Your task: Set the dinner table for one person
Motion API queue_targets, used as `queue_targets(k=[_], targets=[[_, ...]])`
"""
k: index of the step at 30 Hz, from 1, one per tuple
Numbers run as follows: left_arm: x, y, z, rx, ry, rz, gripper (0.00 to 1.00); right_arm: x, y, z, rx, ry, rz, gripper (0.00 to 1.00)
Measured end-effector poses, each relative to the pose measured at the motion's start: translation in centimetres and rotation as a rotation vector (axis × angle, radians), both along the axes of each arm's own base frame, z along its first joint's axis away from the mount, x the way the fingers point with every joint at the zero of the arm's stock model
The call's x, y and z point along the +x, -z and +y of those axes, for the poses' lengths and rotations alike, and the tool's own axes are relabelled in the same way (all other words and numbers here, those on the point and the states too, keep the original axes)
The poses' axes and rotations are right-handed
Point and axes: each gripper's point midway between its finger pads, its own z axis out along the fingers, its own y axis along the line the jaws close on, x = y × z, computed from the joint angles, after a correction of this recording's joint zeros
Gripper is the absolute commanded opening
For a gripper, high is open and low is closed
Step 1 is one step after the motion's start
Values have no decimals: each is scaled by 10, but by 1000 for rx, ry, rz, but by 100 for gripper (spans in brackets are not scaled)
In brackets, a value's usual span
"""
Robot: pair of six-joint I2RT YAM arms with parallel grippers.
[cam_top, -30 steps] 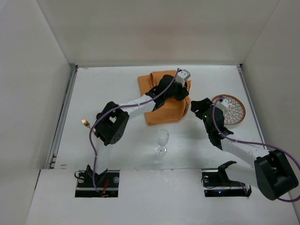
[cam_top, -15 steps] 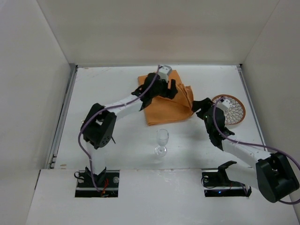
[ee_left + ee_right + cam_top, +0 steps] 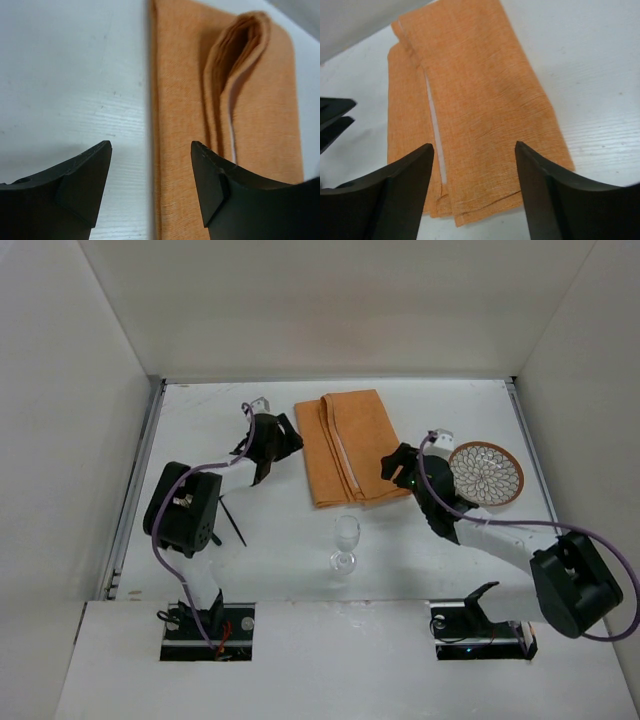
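Orange folded cloth (image 3: 350,445), one, flat on the white counter (image 3: 460,405), which spans the whole area beneath both arms. One stemmed glass (image 3: 345,543), upright, nearer the bases. One patterned round plate (image 3: 487,473) at right. Two hands: left hand (image 3: 151,146) just left of cloth, jaws spread, gripping nothing; right hand (image 3: 474,146) at cloth's right edge, jaws wide, likewise empty.
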Motion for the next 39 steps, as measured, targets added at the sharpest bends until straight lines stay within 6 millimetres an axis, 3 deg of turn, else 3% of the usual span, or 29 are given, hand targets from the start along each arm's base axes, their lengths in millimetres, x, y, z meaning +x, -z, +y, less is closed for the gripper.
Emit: queue_targets(k=[3, 5, 15, 21, 24, 26, 29, 38, 39], targets=[[-6, 27, -6, -10, 8, 68, 61, 4, 3, 23, -47, -81, 29, 75], [-9, 34, -10, -21, 17, 88, 59, 8, 10, 39, -73, -140, 62, 76], [-21, 42, -27, -63, 44, 116, 49, 4, 65, 109, -247, -376, 274, 83], [-37, 49, -46, -67, 88, 140, 46, 7, 91, 115, -322, -383, 360, 83], [-43, 51, -56, -71, 108, 146, 39, 8, 99, 115, -358, -372, 391, 81], [-45, 53, -61, -75, 115, 148, 32, 9, 99, 117, -377, -369, 399, 77], [-45, 56, -65, -83, 117, 150, 21, 11, 101, 119, -414, -365, 418, 58], [-44, 60, -59, -120, 97, 159, 10, 14, 105, 116, -454, -349, 444, 58], [-44, 60, -58, -128, 95, 159, 9, 14, 105, 116, -454, -349, 444, 16]])
